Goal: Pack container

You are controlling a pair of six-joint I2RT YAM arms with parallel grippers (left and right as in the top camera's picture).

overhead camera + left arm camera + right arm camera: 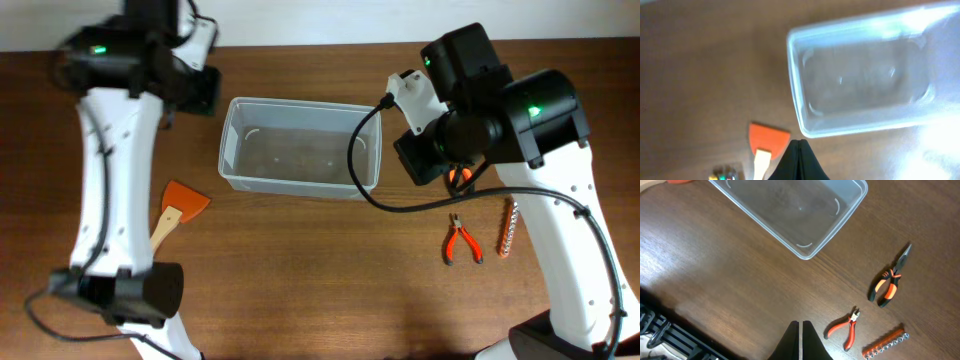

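Closest to each wrist camera, the fingers are seen pressed together with nothing pinched: the left end effector is held above the wood near the scraper, and the right end effector is held above the small tools.

Most of the brown counter is left bare. The container is set at the far middle of it, between the two arms, upright, and nothing is seen inside, so the packing is judged not yet begun.

A first pick is what the step calls for. The fingers should be spread before any descent is made. The orange scraper, which lies left of the container and apart from it, is best taken by the left arm across its wooden handle, where the grip is narrow.

On the right, the long-nose pliers are best pinched across both handles near the pivot, so that they cannot swing open. The red cutters are best taken the same way. The bit strip is best gripped across its short width, at mid-length, and kept level.

Each item should be carried well over the rim and released low.
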